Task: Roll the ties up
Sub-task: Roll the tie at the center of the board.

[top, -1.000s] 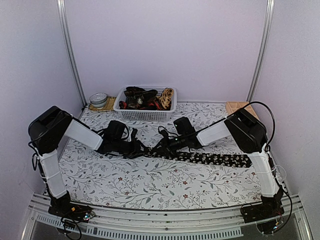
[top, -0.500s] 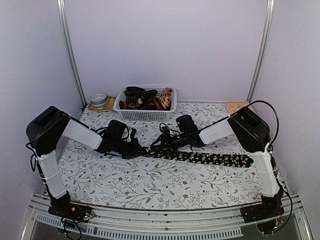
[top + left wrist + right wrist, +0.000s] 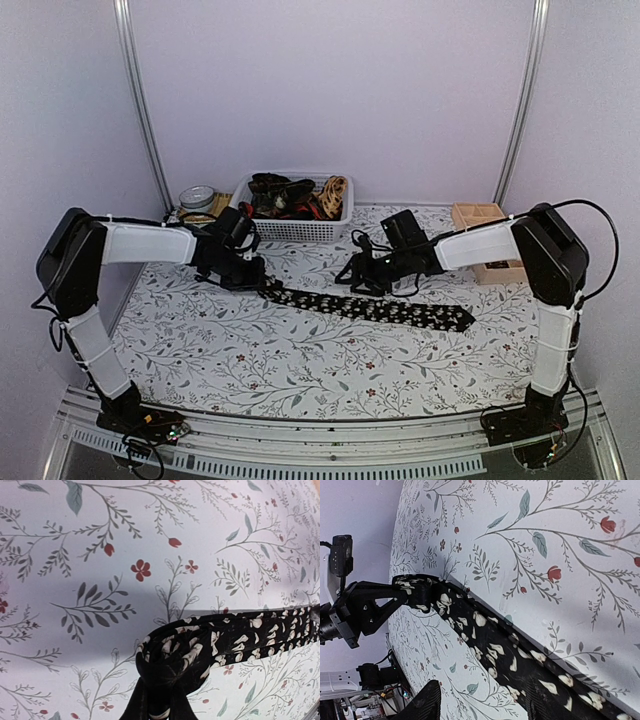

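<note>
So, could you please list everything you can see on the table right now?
black tie: one, black with pale flowers, laid flat across the middle of the table.
bundled ties: several, exact count unclear, dark, red and tan, in the basket.
basket: one, white, rear centre.
round tin: one, silvery, rear left, on a tan mat.
wooden tray: one, pale wood, rear right, partly behind the right arm.
tablecloth: one, white with a leaf and flower print.
left gripper: shut on the black tie's narrow end.
right gripper: open, just behind the tie.
</note>
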